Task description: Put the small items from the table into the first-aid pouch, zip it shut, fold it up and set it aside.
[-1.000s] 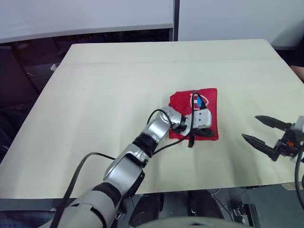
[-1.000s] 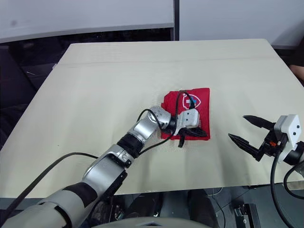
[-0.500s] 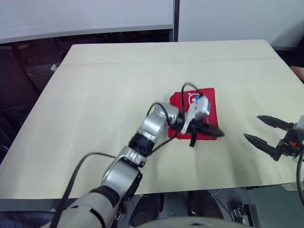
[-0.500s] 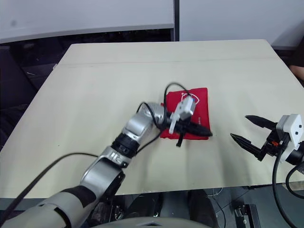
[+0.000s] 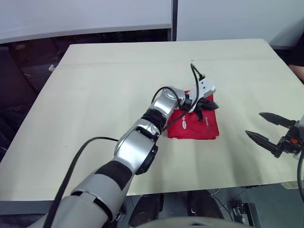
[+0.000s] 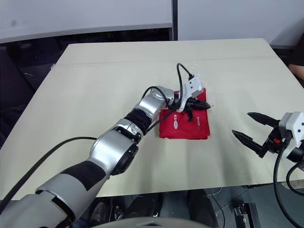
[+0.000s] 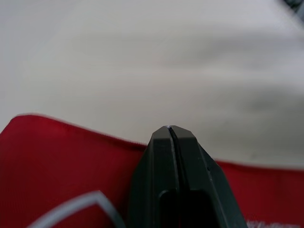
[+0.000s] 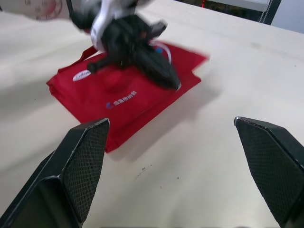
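Counting from your side, you are looking at two claws and one red first-aid pouch on the bench. Your right claw is hanging over the bench's near right part with its fingers spread wide. The pouch is lying flat beyond it to the left, well apart from it. Your left claw is reaching over the pouch's far right corner, fingers pressed together; whether they are pinching fabric, you cannot tell.

pouch on table, right of centre | left gripper over pouch's far edge | right gripper right of pouch, well apart, by table's near edge
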You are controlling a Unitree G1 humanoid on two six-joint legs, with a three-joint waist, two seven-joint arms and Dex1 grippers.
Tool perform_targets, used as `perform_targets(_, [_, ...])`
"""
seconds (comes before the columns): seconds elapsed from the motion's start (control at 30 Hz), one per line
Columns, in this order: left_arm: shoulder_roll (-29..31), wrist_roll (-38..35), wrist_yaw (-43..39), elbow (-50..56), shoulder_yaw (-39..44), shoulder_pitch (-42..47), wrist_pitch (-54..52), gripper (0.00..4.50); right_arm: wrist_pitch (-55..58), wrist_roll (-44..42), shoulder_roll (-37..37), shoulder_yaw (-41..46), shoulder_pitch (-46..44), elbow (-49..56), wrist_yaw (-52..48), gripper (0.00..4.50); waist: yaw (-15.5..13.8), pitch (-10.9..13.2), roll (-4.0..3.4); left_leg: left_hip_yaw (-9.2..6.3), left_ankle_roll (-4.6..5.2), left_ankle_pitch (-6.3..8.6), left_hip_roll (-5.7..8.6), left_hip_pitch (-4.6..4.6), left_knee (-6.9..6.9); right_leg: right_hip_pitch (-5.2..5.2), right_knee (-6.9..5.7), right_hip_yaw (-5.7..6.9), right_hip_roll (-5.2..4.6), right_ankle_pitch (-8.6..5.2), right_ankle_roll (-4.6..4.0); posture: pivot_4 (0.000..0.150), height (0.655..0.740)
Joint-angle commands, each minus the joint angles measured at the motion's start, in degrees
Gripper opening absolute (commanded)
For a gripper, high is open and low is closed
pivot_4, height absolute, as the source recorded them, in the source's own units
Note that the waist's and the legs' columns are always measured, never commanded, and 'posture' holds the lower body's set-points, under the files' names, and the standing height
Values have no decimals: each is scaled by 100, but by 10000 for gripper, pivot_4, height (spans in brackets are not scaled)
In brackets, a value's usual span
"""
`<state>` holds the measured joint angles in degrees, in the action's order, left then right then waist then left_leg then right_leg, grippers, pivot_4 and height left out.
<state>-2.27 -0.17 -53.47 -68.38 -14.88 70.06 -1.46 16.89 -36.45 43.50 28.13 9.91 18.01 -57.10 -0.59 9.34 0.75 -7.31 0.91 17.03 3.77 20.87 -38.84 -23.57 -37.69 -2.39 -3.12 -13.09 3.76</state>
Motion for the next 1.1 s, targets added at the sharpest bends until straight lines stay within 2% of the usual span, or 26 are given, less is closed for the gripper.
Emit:
perform_targets(0.03, [2, -21, 643, -496, 412, 70, -188, 525, -135, -80, 39, 340, 64, 130, -26, 45000, -2, 0, 0, 2, 0, 0, 0, 0, -1, 1, 0, -1, 0, 0, 1, 1500, 7368])
perform_targets(0.33, [71, -73, 1636, -715, 1193, 85, -314, 525, -116, -82, 57, 351, 107, 146, -51, 45000, 101, -5, -4, 3, -2, -1, -1, -8, 0, 1, -6, -2, 0, 0, 2, 1500, 7368])
perform_targets(0.47, [178, -252, 1832, -697, 1570, 167, -311, 525, -71, -124, 37, 293, 3, 140, -17, 45000, 135, -5, -5, 5, -10, -5, -2, -10, 4, 1, -6, -3, 0, 0, 2, 1500, 7368])
perform_targets(0.53, [317, -434, 1665, -597, 1817, 293, -161, 525, 32, -252, 17, 324, -45, 169, 24, 45000, 159, -3, -3, 6, -9, -5, -2, -11, 4, 1, -6, -4, 0, 0, 2, 1500, 7368])
perform_targets(0.73, [846, -714, 202, -185, 2070, 429, -72, 525, 89, -350, 0, 260, -80, 151, 30, 45000, 113, -1, -1, 9, -23, -12, -1, 5, 21, -19, 0, -6, -1, 0, 1, 1500, 7368])
perform_targets(0.93, [1781, -937, -1784, 1092, 1856, -202, -471, 525, 298, -154, -54, -102, -425, -30, 361, 45000, 185, 2, -1, 11, -23, -13, -1, 4, 21, -21, -4, -9, -2, 0, 1, 1500, 7368])
perform_targets(1.03, [2368, -1161, -2599, 2418, 1663, -915, -1090, 7762, 628, -42, -101, -477, -704, -153, 691, 45000, 187, 1, -4, 16, -24, -13, -6, -6, 30, -22, -7, -16, 2, -1, -1, 1500, 7368])
perform_targets(1.1, [2809, -1398, -3059, 3484, 1574, -1466, -1560, 16367, 937, -197, -222, -700, -1032, -196, 905, 45000, 214, 1, -4, 17, -24, -13, -7, -5, 33, -24, -6, -18, 1, -1, -1, 1500, 7368])
